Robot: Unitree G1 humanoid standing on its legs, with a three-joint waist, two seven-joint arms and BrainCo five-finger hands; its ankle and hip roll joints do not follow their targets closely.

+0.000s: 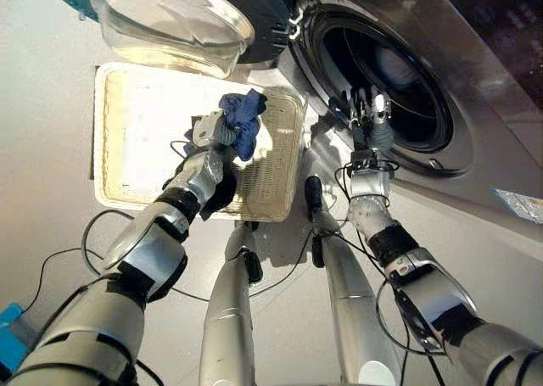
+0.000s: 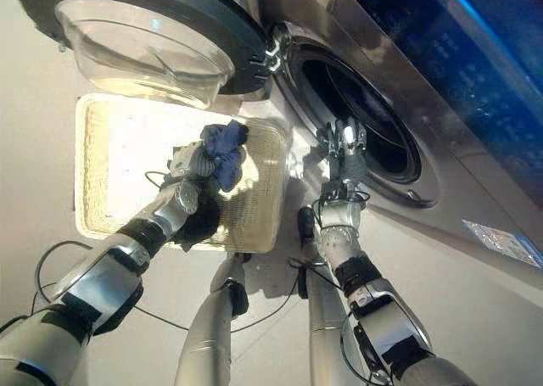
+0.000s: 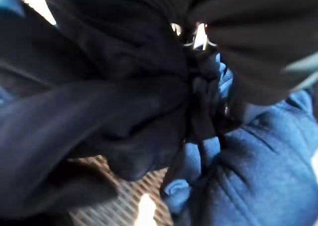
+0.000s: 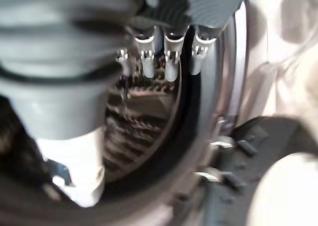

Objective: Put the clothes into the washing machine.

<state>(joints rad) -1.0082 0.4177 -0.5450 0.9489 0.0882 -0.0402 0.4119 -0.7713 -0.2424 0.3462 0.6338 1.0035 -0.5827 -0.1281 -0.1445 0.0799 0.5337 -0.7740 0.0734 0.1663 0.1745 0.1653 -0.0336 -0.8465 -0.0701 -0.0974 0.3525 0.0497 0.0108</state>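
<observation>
Over the pale wicker basket (image 1: 127, 161), the left robot hand (image 1: 212, 133) grips a bunched blue garment (image 1: 243, 120), lifted just above the basket's weave. To its right the washing machine (image 1: 475, 89) stands with its glass door (image 1: 170, 17) swung open; the drum opening (image 1: 399, 81) lies rightward of the garment. The right robot hand (image 1: 366, 113), fingers straight and empty, is moving at the drum's rim.
</observation>
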